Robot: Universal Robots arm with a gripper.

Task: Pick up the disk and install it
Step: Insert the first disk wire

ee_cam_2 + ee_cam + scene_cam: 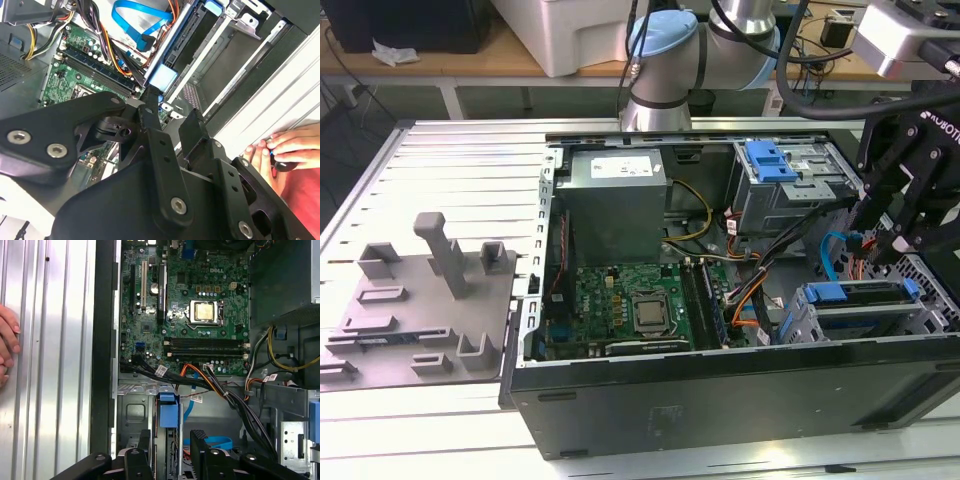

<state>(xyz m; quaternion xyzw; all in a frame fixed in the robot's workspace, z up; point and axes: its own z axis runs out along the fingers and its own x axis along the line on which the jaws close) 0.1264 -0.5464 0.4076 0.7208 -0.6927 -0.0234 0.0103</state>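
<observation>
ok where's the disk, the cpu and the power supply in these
disk (855, 292), exterior view, on the blue bracket along its upper edge
cpu (205, 311), first wrist view, middle of its metal lid
power supply (617, 215), exterior view, middle of its grey face

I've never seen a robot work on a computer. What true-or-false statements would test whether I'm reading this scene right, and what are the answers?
1. The computer case lies open, with its motherboard showing. True.
2. The disk lies on the table outside the case. False: it stands on edge in a bay inside the case, framed by its blue bracket.
3. A person's hand rests on the ribbed metal table beside the case. True.
4. The gripper hangs over the motherboard. False: it hangs at the disk, at the case's end on the exterior view's right.
5. A fan covers the processor. False: the processor is bare, with its metal top showing.
</observation>
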